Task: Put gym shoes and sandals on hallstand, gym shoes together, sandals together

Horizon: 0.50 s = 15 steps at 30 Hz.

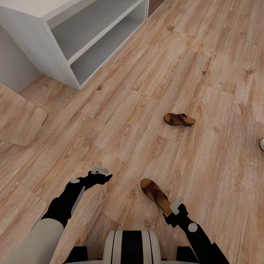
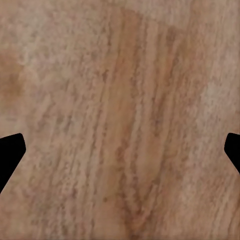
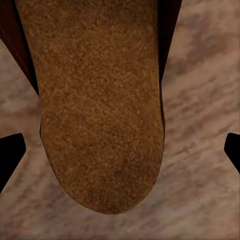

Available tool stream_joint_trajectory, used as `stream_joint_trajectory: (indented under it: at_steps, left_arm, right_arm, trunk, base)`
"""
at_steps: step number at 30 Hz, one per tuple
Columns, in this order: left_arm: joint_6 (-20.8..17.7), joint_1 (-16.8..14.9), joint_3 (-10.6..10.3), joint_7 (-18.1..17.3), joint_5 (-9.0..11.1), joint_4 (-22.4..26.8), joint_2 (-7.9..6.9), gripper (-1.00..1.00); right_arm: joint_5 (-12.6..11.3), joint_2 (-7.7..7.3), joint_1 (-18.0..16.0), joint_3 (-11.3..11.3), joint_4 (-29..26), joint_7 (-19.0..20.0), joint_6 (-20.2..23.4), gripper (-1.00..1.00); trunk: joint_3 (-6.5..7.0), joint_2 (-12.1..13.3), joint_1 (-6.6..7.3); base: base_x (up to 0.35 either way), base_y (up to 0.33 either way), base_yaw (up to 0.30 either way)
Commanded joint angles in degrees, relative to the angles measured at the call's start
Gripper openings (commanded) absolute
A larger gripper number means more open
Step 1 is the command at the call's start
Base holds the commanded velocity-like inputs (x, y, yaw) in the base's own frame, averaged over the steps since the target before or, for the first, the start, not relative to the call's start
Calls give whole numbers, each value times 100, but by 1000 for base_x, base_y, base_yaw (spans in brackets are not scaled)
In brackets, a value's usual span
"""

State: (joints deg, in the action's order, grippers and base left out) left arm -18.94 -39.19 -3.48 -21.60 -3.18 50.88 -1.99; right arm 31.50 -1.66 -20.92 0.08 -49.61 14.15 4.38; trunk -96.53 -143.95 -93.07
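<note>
The right claw (image 1: 175, 207) is spread wide over the heel of the near sandal (image 1: 156, 195) on the floor (image 1: 121, 121), gripping nothing. The left claw (image 1: 99, 171) is also wide open and empty. Farther off a second sandal (image 1: 179, 119) lies, with the hallstand (image 1: 73, 40) beyond.

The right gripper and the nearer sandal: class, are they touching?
Apart. In the right wrist view the sandal lies between the open fingertips, with floor visible on both sides; the right gripper hovers over its end.

Left arm (image 1: 69, 201) bent inward, jaws spread, right arm (image 1: 198, 238) reaching forward, jaws spread
</note>
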Motion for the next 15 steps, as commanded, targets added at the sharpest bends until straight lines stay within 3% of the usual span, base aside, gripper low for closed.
stream_joint_trajectory:
  at_steps: [1,6,12,15]
  left_arm:
    - [-23,-1,-5,-20,-33,10,-3,100]
    - [-27,-1,-4,-20,-33,10,-4,100]
    - [-28,-1,-7,-20,-31,10,-3,100]
    - [-25,-1,-7,-20,-32,10,-3,100]
  right_arm:
    - [40,-1,0,1,-14,27,28,100]
    - [40,-1,0,1,-14,27,28,100]
    - [40,-1,0,1,-14,27,28,100]
    - [40,-1,0,1,-14,27,28,100]
  trunk:
    - [-4,-1,1]
    - [-6,-1,1]
    - [-140,-9,-15]
    - [-140,-9,-15]
  base:
    - [0,0,0]
    - [0,0,0]
    - [0,0,0]
    - [0,0,0]
